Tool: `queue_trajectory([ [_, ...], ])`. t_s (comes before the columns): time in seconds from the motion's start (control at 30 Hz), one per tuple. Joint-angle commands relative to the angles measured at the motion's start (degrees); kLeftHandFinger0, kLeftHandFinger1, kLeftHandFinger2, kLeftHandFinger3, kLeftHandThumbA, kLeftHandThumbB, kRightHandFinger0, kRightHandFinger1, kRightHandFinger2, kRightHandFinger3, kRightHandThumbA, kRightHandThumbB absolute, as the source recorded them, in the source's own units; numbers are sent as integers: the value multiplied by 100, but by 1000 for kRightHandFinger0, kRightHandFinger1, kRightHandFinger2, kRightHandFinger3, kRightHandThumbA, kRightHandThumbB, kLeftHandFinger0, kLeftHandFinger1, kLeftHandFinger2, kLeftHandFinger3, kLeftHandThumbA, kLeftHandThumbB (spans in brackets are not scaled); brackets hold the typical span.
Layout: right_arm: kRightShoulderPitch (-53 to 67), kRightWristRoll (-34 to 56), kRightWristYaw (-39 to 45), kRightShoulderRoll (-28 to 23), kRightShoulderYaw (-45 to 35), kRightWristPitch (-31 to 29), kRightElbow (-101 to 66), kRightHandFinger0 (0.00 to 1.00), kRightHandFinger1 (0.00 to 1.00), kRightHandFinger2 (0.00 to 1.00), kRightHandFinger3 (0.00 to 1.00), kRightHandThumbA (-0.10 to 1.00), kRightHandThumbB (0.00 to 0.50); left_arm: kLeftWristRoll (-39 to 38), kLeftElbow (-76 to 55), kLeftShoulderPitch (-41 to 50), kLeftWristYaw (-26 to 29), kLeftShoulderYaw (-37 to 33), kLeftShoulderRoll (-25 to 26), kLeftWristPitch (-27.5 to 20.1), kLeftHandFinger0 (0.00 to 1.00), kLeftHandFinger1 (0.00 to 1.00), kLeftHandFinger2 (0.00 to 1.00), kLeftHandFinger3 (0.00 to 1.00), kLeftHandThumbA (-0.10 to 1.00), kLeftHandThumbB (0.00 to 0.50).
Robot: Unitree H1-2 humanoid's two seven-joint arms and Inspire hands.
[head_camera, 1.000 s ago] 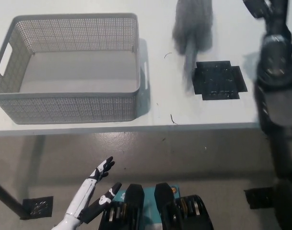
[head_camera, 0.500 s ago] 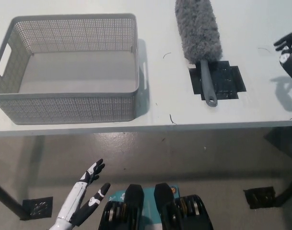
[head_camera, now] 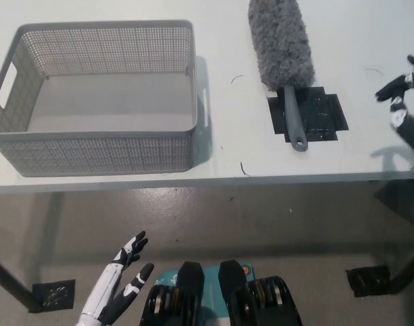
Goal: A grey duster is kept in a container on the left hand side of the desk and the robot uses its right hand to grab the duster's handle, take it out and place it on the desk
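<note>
Two robot hands are in view, and neither holds anything. The black right robot hand [head_camera: 402, 107] sits at the far right edge of the picture, above the near right part of the desk [head_camera: 227, 157]. Its fingers [head_camera: 390, 88] are spread apart and point towards the middle of the desk, and it touches no object. Its shadow [head_camera: 397, 155] falls on the desk surface just below it.

The duster [head_camera: 283, 47] lies flat on the desk, well apart from that hand and to its left. The fluffy grey head points to the far side of the desk. The handle [head_camera: 293, 119] points towards the near edge and lies across a black patch [head_camera: 325, 112] on the desk surface. The end of the handle reaches the near border of that patch.

The basket [head_camera: 98, 155], a grey perforated one with slot grips in its end walls, stands upright on the left part of the desk. The duster is outside it, to its right, with bare desk between the two.

The white left robot hand [head_camera: 125, 268] rests at the lower left, below the desk edge and over the floor [head_camera: 274, 217], with fingers apart.
</note>
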Motion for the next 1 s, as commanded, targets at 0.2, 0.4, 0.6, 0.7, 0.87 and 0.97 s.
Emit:
queue_trajectory([
  [0.2,2617,-1103,-1009,1788,342,-2927,-4886,1000,1000,1000,1000,1000,88,-55,121,-175,143,-8,-2,-470,1000,1000,1000,1000,989,124],
  [0.4,4134,-2789,-2653,2384,1290,-2981,-4495,1000,1000,1000,1000,397,0,-14,266,-173,227,3,-28,-638,1000,1000,1000,1000,1000,116],
  [0.6,4235,-1548,-2532,1267,1448,-2981,-2855,1000,1000,1000,1000,1000,425,-58,271,-97,209,1,-46,-674,1000,1000,1000,1000,1000,124],
  [0.7,4046,-1165,-2524,1266,1210,-2981,-1640,1000,1000,1000,1000,1000,279,-34,259,-100,225,-4,-76,-639,1000,1000,1000,1000,1000,124],
  [0.87,3708,-143,-1864,1222,1256,-2981,-292,1000,1000,1000,1000,1000,341,-15,259,-149,221,-7,-92,-646,1000,1000,1000,1000,1000,122],
  [0.97,3416,193,-1324,1260,1255,-2981,521,1000,1000,1000,1000,1000,369,-23,285,-188,223,7,-89,-703,1000,1000,1000,1000,1000,113],
])
